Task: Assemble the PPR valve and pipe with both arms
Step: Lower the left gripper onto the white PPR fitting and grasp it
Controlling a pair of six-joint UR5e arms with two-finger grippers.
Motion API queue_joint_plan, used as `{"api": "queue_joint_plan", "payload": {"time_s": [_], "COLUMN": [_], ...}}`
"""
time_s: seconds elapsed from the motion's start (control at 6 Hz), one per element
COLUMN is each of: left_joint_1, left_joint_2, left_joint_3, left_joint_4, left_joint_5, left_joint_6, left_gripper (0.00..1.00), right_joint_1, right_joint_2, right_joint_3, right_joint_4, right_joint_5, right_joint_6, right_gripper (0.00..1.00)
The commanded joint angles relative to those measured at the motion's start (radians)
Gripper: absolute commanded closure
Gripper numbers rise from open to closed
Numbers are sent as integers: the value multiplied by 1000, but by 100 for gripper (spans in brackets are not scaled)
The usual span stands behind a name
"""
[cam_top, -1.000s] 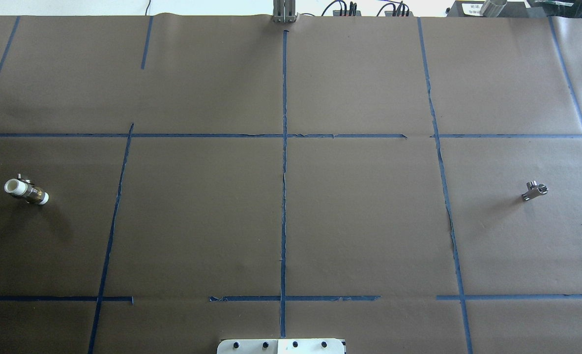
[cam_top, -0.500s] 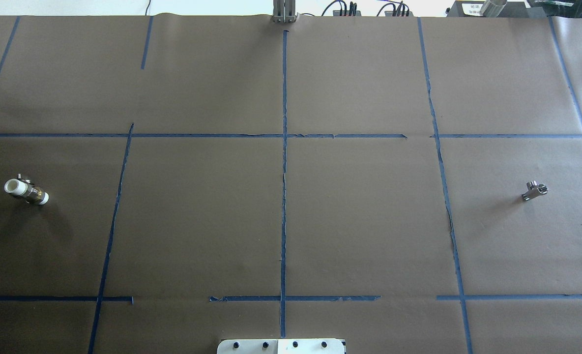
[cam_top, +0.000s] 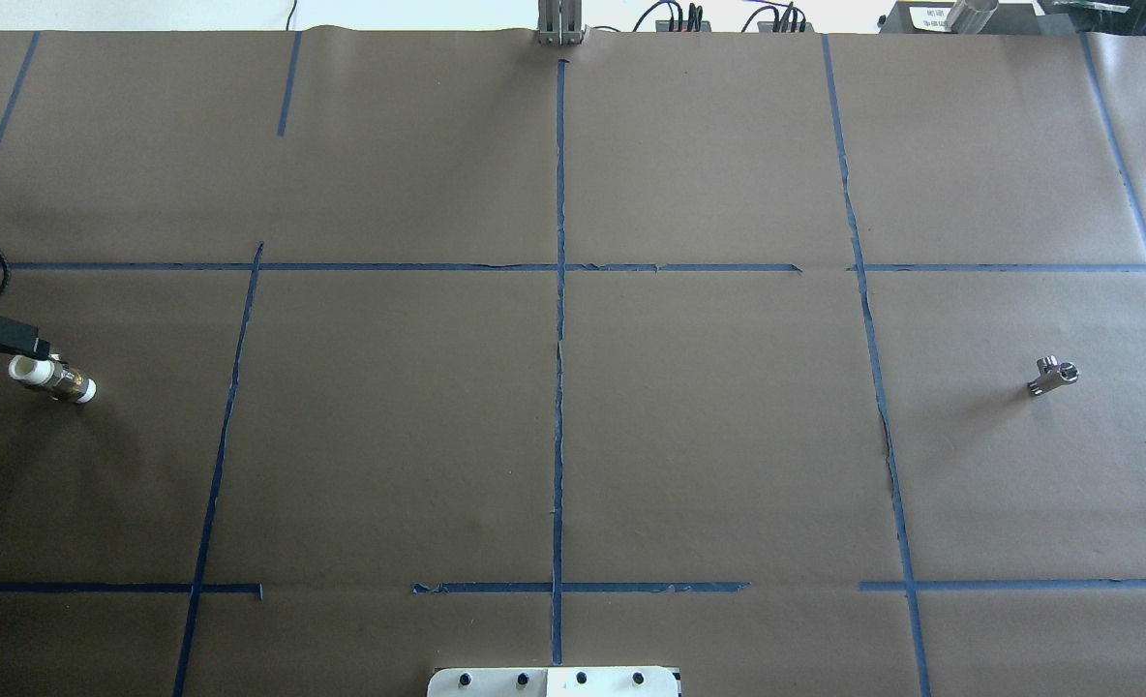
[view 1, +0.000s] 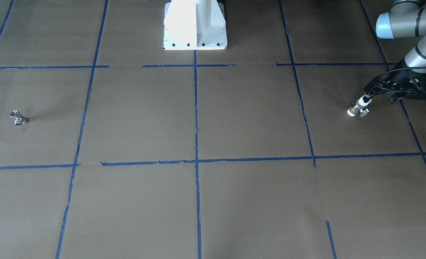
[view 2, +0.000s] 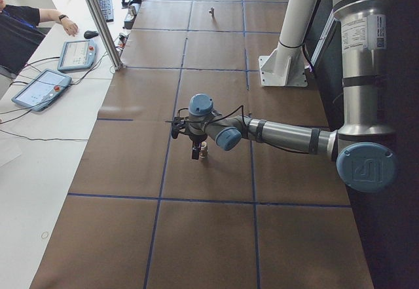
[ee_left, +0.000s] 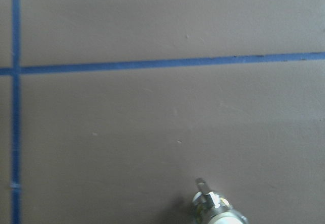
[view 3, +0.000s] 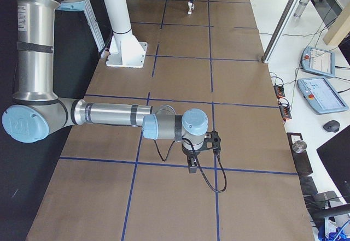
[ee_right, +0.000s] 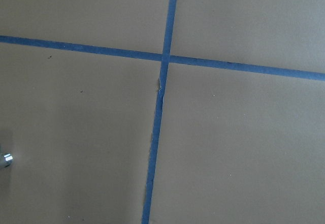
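The PPR valve, white-ended with a metal middle, stands upright on the brown paper at the table's left end. It also shows in the front view and at the bottom edge of the left wrist view. My left gripper hangs just over its upper end, with the jaws apart and nothing held. One finger shows in the overhead view. The silver pipe fitting lies alone at the right end. My right gripper shows only in the exterior right view, and it is empty; I cannot tell whether it is open or closed.
The white pedestal base stands at the robot's edge of the table. Blue tape lines divide the paper into squares. An aluminium post and operator tablets are along the far side.
The left gripper's finger and cable have come into the overhead view at the left edge, right by the valve. Valve and pipe have not moved.
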Motion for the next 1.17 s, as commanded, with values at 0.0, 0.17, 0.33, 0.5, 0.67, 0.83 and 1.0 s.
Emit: {"api": "queue_joint_plan", "payload": {"time_s": [0.0,0.17,0.33,0.5,0.67,0.83,1.0], "left_joint_1": [40,44,50,50,50,50,49], "left_joint_2": [-1,-2,-2,0,0,0,2], "left_joint_3": [-8,-13,-16,-17,-17,-19,-20], "left_joint_4": [-8,-8,-5,-3,-3,0,0], "left_joint_5": [19,21,27,29,29,27,27], "left_joint_6": [-16,-14,-14,-11,-9,-9,-6], "left_gripper": [0,0,58,95,100,100,100], "right_joint_1": [0,0,0,-2,0,-2,-2], "right_joint_2": [0,0,0,0,0,0,0], "right_joint_3": [-1,-2,-4,-4,-4,-4,-4], "right_joint_4": [0,0,0,0,0,0,0], "right_joint_5": [-1,-1,-1,-1,-1,-1,1], "right_joint_6": [-2,-2,-2,-2,-2,-2,0], "right_gripper": [0,0,0,0,0,0,0]}}
